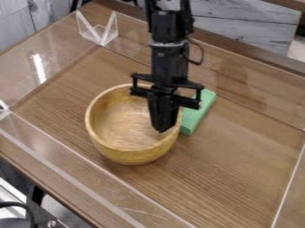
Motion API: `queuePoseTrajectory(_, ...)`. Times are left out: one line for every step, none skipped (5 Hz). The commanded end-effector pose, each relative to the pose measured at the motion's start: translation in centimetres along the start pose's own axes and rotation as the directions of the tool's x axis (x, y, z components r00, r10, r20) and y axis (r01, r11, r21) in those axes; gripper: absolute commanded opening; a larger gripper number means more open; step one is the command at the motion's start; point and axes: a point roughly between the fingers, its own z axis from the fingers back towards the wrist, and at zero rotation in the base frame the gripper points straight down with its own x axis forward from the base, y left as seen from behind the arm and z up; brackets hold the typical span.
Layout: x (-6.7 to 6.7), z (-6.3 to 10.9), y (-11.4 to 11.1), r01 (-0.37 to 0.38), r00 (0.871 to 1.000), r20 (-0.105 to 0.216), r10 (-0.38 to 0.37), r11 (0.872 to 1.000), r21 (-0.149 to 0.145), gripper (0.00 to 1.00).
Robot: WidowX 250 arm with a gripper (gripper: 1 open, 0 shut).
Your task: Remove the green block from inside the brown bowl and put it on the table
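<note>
Small bright green rectangular block [195, 112] is seen lying on dark wood-grain table [238, 169], outside round light-brown wooden bowl [131, 125], touching its rim at approx 3 o'clock. Black gripper [167, 122] is clenched, nothing held, over bowl's right edge.

One green block [195, 114]; one brown bowl [114, 132].

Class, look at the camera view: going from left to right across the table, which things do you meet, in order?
Brown bowl → gripper, its fingers closed and pointing down at the bowl's right rim → green block, lying on the table just right of the bowl.
</note>
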Motion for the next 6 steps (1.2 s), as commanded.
queuePoseTrajectory(0.6, 2.6, -1.0, 0.035, 0.996, 0.078, -0.036, 0.999, 0.015, 0.0)
queuePoseTrajectory(1.0, 2.9, -1.2, 0.05, 0.995, 0.083, -0.051, 0.999, 0.018, 0.0)
queuePoseTrajectory(1.3, 3.3, -1.3, 0.064, 0.994, 0.089, -0.066, 0.998, 0.021, 0.0)
queuePoseTrajectory(1.9, 3.6, -1.4, 0.079, 0.992, 0.096, -0.081, 0.997, 0.026, 0.0)
queuePoseTrajectory(2.5, 3.8, -1.7, 0.094, 0.99, 0.105, -0.097, 0.995, 0.031, 0.0)
queuePoseTrajectory(2.7, 4.0, -1.6, 0.098, 0.988, 0.118, -0.101, 0.995, 0.03, 0.0)
